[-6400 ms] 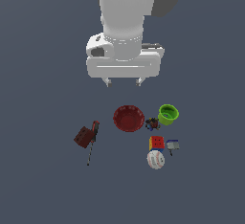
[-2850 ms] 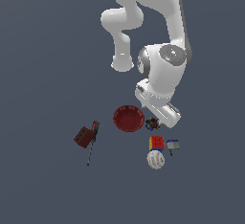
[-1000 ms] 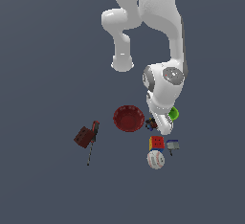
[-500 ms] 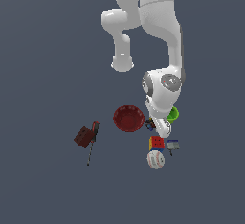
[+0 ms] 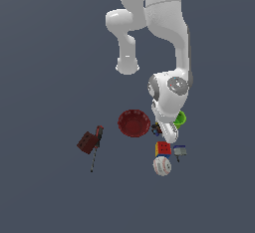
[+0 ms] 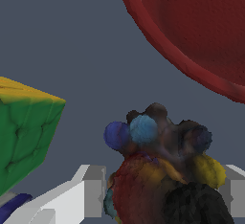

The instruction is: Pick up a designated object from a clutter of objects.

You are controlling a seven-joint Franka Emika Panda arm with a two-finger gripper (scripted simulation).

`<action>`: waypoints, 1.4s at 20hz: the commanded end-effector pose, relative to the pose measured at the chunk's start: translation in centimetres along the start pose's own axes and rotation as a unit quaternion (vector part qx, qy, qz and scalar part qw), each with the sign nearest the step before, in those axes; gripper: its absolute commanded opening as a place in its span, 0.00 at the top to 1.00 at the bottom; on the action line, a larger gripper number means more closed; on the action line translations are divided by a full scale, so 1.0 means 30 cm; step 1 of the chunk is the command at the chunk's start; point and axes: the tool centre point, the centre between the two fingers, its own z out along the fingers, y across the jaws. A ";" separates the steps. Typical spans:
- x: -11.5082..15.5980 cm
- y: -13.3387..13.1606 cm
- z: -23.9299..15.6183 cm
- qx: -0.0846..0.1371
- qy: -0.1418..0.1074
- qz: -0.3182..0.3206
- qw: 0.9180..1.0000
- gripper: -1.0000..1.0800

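Hand [image 6: 160, 194] was down at counter [image 5: 45, 77] level with the dark cluster [image 6: 162, 170] sitting between its two white fingers [image 6: 88, 192], one on each side of the lump. Wrist view showed the fingers right against or just beside the cluster; contact couldn't be confirmed, so whether the hand was clenched on it or only bracketing it: can't tell. Cluster was mostly dark with blue, red and yellow-orange bumps. In the exterior view the hand [image 5: 167, 131] hid only part of the cluster [image 5: 156, 129]; a good part of it showed at the hand's edge, just beside the red bowl [image 5: 134, 123]. Green cup [image 5: 180, 119] sat just behind the hand, partly covered by the arm. Colour cube [image 5: 162, 149] was near the hand on the side away from the bowl; its green and yellow faces [image 6: 26, 127] showed in the wrist view. Small blue-white item [image 5: 180, 151] sat beside the cube, white ball [image 5: 162, 165] just past the cube. Dark red long-handled tool [image 5: 90, 143] lay well apart, beyond the bowl.
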 end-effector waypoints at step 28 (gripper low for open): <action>-0.108 -0.077 -0.657 -0.002 0.000 0.000 1.000 1.00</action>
